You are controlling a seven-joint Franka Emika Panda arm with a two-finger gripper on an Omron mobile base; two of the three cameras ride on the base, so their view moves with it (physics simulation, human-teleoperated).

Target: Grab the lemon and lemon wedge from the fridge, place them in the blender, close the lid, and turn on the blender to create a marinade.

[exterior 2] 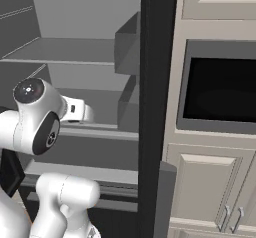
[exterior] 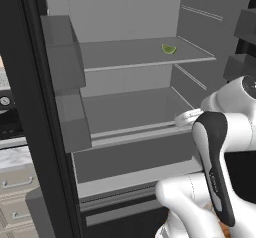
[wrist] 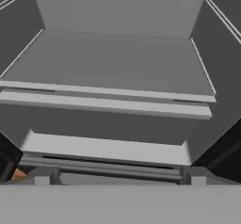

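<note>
The fridge [exterior: 130,12] stands open before me, dark grey inside with flat grey shelves. A yellow-green lemon wedge [exterior: 169,48] lies at the right end of the upper shelf [exterior: 125,54]. My gripper [wrist: 120,177] is one level lower, in front of the middle shelf [wrist: 108,68], well below and slightly right of the wedge. Its fingertips [wrist: 42,176] stand far apart, open, with nothing between them. The white hand [exterior: 187,117] also shows at the shelf's front edge. The lemon, the blender and the lid are out of view.
Boxy door bins [exterior: 64,57] hang on the left door, whose black edge [exterior: 30,112] runs floor to top. The right door's edge [exterior 2: 152,107] separates the fridge from a wall oven [exterior 2: 220,89] and pale cabinets [exterior 2: 215,192]. A drawer front [exterior: 135,157] sits under the shelves.
</note>
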